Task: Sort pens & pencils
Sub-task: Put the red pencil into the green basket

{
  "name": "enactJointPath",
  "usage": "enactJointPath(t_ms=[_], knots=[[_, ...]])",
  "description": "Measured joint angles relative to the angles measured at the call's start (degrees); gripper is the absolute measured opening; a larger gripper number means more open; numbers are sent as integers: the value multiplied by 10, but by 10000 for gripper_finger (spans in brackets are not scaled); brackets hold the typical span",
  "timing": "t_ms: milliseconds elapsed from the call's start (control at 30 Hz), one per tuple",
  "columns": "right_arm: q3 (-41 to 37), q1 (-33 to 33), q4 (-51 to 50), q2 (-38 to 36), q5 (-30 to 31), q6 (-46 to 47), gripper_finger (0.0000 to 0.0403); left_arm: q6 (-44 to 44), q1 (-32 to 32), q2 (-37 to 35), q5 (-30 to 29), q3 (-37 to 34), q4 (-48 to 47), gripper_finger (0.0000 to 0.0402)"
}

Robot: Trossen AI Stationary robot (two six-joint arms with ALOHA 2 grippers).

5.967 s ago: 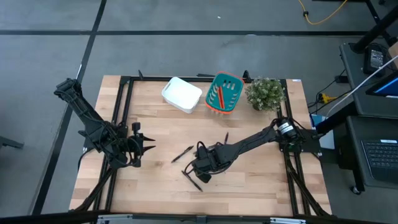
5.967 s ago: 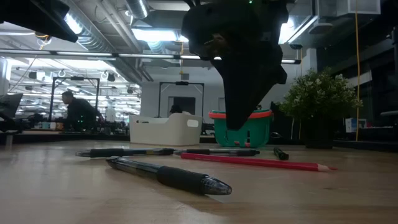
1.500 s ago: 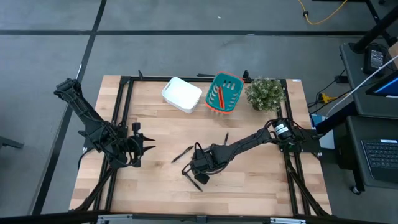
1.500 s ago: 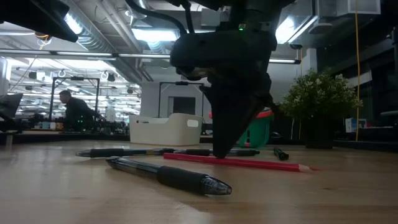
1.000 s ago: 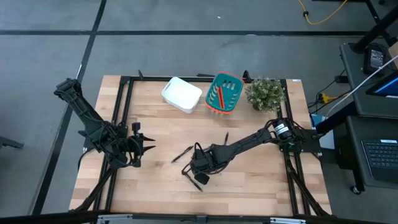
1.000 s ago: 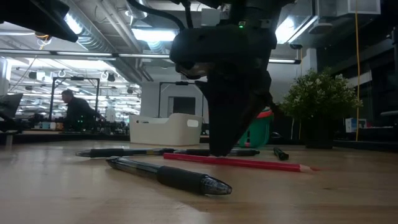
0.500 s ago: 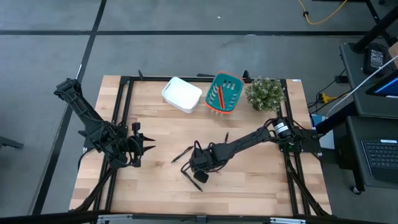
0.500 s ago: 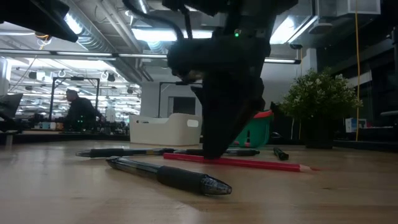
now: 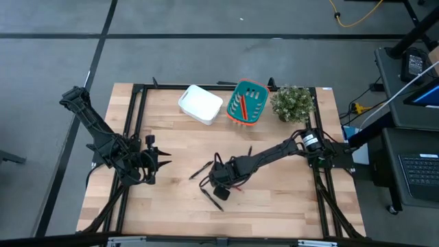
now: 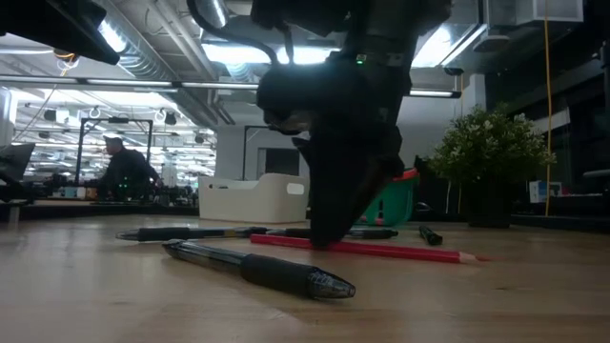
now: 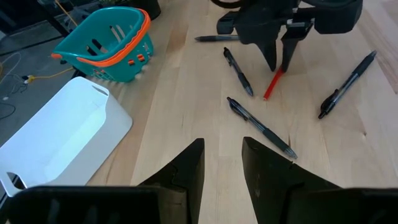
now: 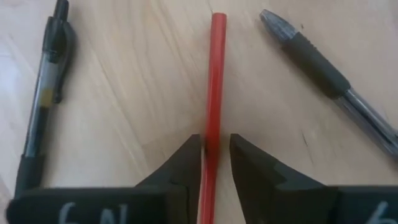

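Note:
A red pencil (image 12: 214,81) lies flat on the wooden table, with black pens (image 12: 46,87) (image 12: 323,68) on either side of it. My right gripper (image 12: 216,155) stands over the pencil, pointing down. It is open by a narrow gap, one finger on each side of the pencil. In the low view the gripper (image 10: 319,243) stands near the pencil's blunt end, and another pen (image 10: 257,270) lies nearer the camera. The teal basket (image 9: 255,118) at the far edge holds red and orange pencils (image 9: 241,106). My left gripper (image 11: 222,155) waits open above the table's left side. My right gripper straddles the red pencil (image 12: 213,124) about a quarter of its length from its blunt end. It comes from above, with the fingers across the pencil. One finger (image 12: 186,162) is right at the pencil's side, and I cannot tell whether it touches. The pencil lies flat on the table.
A white bin (image 9: 200,104) stands left of the basket, and a potted plant (image 9: 292,103) right of it, all at the far edge. One short pen (image 9: 250,150) lies apart toward the far side. Bare wood lies along the near edge and the left half.

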Motion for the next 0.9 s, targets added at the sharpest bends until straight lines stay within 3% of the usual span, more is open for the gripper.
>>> enactJointPath(t_ms=[167, 733, 900], knots=[[2, -9, -14, 6, -56, 22, 86, 0, 0, 0, 0, 0, 0, 102], [1, -6, -34, 13, -68, 28, 86, -10, 0, 0, 0, 0, 0, 102], [1, -4, -38, 18, -43, 29, 86, -10, 0, 0, 0, 0, 0, 102]])
